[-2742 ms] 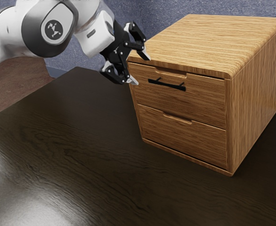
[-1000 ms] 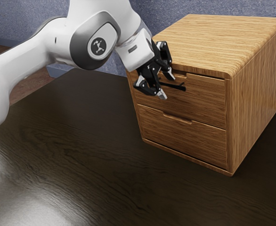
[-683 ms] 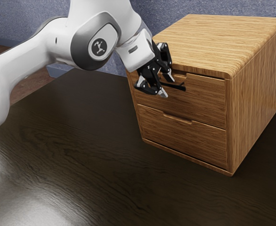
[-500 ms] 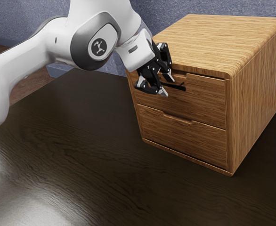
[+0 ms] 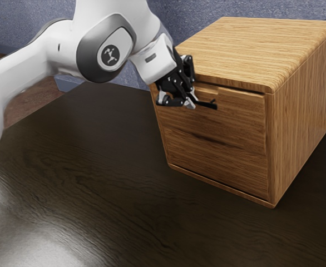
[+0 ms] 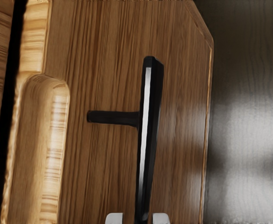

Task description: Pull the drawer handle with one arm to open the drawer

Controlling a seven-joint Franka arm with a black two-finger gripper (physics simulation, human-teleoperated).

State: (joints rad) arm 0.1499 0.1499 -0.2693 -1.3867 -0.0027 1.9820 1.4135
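Since 0.5 s ago, gripper (image 5: pixel 179 102) is shifted toward the exterior view's left, fingers clamped on 1 end of the black handle (image 5: pixel 205 103). Top drawer (image 5: pixel 238 115) is drawn slightly out of the cabinet (image 5: pixel 263 50). Pull step is underway; a continued straight pull outward is judged needed.

A big dark brown table (image 5: pixel 96 194) with wavy wood lines, shiny, with a soft white glow on one near corner. Behind it is a bumpy blue-grey wall (image 5: pixel 18 16) and a bit of brown floor (image 5: pixel 32 103).
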